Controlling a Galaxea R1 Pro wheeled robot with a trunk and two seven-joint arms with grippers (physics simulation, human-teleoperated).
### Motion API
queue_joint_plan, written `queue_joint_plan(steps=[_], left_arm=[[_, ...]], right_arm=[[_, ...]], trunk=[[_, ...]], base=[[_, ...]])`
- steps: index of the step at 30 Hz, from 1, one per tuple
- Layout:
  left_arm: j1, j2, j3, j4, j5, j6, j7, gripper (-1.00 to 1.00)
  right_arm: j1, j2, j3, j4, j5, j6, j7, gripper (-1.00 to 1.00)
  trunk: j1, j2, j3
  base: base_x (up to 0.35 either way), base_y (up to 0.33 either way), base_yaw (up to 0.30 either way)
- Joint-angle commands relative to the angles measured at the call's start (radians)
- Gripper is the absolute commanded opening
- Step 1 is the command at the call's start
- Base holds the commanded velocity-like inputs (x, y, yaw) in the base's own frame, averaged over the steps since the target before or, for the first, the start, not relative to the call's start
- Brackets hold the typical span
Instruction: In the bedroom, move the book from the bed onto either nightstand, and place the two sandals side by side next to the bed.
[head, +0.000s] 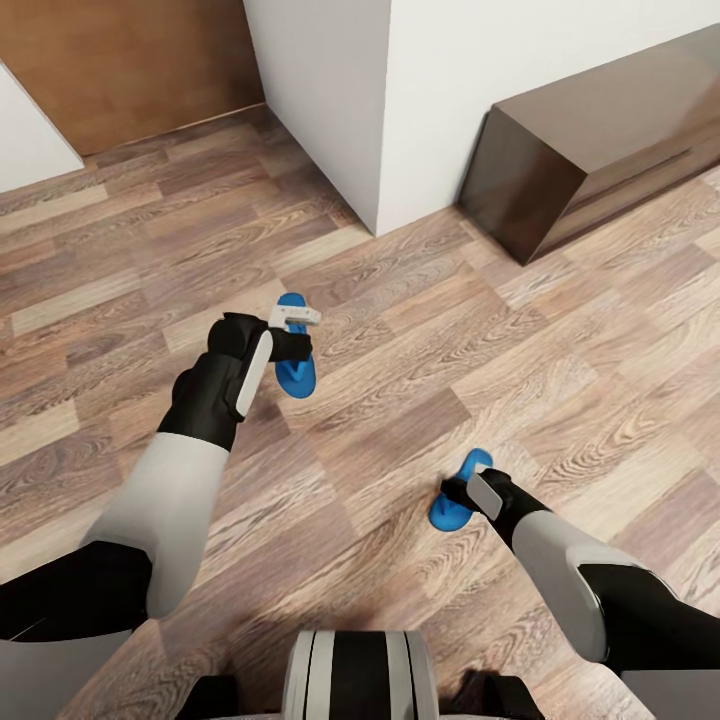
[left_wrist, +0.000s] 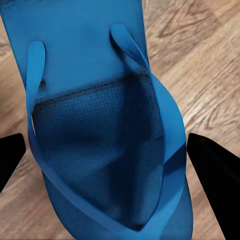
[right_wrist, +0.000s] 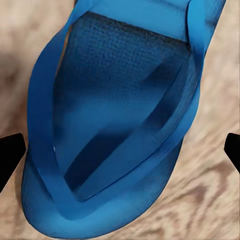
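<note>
Closest to the head camera is the robot's trunk (head: 360, 675), with both arms reaching down to the wood-plank floor (head: 420, 330). The right gripper (head: 462, 492) is over one blue sandal (head: 452, 505); in its wrist view the fingers (right_wrist: 11, 155) stand wide apart on both sides of the sandal (right_wrist: 120, 125), not pressing it. The left gripper (head: 296, 335) is over the other sandal (head: 295, 372), fingers (left_wrist: 212, 170) also spread wide around it (left_wrist: 107, 135). The two sandals lie well apart. A dark-brown cabinet (head: 590, 140) stands against the white wall (head: 440, 90).
</note>
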Motion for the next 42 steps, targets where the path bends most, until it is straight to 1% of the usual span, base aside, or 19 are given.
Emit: queue_joint_plan(steps=[1, 3, 9, 10, 21, 42], left_arm=[[0.000, 0.000, -0.001, -0.001, -0.001, 0.004, 0.000, -1.00], [0.000, 0.000, -0.001, -0.002, -0.001, 0.004, 0.000, -1.00], [0.000, -0.001, -0.001, -0.004, -0.001, 0.004, 0.000, -1.00], [0.000, -0.001, -0.001, -0.004, -0.001, 0.004, 0.000, -1.00], [0.000, -0.001, -0.001, -0.003, 0.001, 0.004, 0.000, -1.00], [0.000, -0.001, -0.001, -0.002, 0.001, 0.004, 0.000, -1.00]], right_arm=[[0.000, 0.001, -0.005, -0.003, -0.001, 0.005, -0.005, 1.00], [0.000, 0.000, -0.005, -0.003, -0.001, 0.005, -0.004, 1.00], [0.000, -0.001, -0.005, -0.003, -0.001, 0.005, -0.005, 1.00], [0.000, -0.001, -0.005, -0.003, -0.001, 0.004, -0.005, -1.00], [0.000, -0.005, -0.005, -0.003, -0.003, 0.005, -0.005, -1.00], [0.000, -0.006, -0.005, -0.003, -0.002, 0.005, -0.005, -1.00]], trunk=[[0.000, 0.000, -0.005], [0.001, -0.001, -0.012], [0.001, -0.001, -0.012], [0.001, -0.001, -0.012], [0.001, -0.001, -0.012], [0.001, -0.001, -0.012]], base=[[0.000, 0.000, 0.000], [0.000, 0.000, 0.000], [0.000, 0.000, 0.000], [0.000, 0.000, 0.000], [0.000, 0.000, 0.000], [0.000, 0.000, 0.000]])
